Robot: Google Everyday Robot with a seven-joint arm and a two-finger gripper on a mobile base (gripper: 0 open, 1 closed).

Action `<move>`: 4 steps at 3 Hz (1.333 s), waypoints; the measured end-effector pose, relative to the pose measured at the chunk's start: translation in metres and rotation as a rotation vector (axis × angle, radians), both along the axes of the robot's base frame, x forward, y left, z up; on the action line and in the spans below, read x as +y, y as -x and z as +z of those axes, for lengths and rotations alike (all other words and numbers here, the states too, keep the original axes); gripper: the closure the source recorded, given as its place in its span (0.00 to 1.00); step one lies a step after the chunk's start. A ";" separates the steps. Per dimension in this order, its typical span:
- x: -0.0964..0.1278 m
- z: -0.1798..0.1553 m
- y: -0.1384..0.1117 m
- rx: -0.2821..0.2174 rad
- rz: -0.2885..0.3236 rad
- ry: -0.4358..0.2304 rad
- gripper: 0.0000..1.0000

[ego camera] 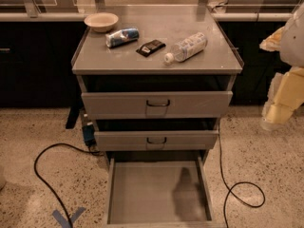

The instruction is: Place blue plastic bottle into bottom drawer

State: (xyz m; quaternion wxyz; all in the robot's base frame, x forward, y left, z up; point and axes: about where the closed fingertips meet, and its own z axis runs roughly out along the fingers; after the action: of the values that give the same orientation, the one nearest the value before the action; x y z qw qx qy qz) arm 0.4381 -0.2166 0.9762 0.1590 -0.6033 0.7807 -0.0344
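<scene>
The blue plastic bottle (186, 47), clear with a white cap and a pale blue-white label, lies on its side on the cabinet top (156, 61), cap pointing to the front left. The bottom drawer (156, 194) is pulled far out and its flat grey floor is bare. The robot arm and gripper (280, 109) show at the right edge, beside the cabinet and well to the right of the bottle, at about the height of the upper drawers.
On the cabinet top lie a blue and silver can (122, 36), a dark packet (150, 47) and a beige bowl (101, 21). The two upper drawers (156, 103) stand slightly open. Black cables (47, 175) run over the speckled floor on both sides.
</scene>
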 end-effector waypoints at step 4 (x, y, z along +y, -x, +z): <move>0.003 0.006 -0.122 -0.156 0.104 0.105 0.00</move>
State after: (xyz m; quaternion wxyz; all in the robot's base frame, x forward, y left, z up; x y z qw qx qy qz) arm 0.5599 -0.2136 0.9820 0.1890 -0.6460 0.7308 -0.1139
